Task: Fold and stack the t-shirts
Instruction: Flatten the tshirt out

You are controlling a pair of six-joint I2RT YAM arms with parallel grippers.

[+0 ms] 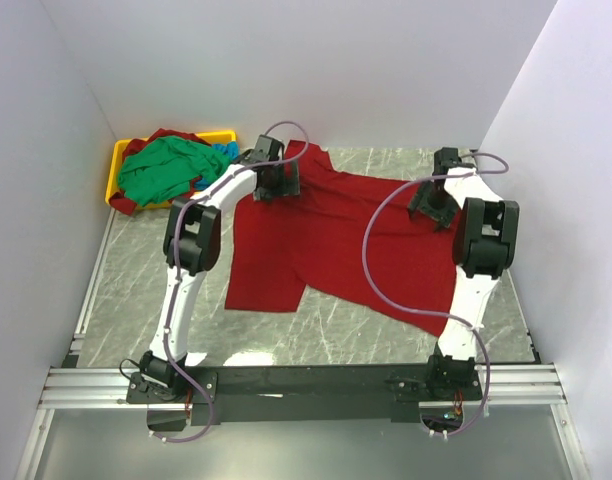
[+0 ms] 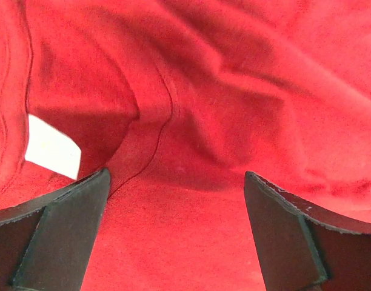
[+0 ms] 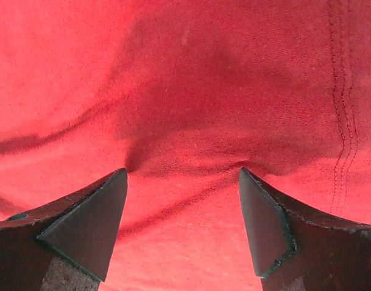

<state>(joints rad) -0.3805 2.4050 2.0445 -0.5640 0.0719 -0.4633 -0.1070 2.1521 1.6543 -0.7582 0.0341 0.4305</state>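
1. While the deep red cloth t-shirt [image 1: 336,240] lies spread on the grey marbled table [image 1: 136,300], its long axis runs from collar at far left to hem at near right, under both grippers.
2. The left gripper [image 2: 176,179] hangs wide open over the collar, beside the white neck label [image 2: 51,147], holding nothing.
3. The right gripper [image 3: 182,173], slightly less spread, touches puckered cloth at the far right edge, nothing clamped.

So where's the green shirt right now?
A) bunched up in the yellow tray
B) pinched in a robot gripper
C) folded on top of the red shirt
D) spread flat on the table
A: the green t-shirt sits crumpled in the yellow tray at the far left corner, while only the deep red t-shirt lies spread out on the table.
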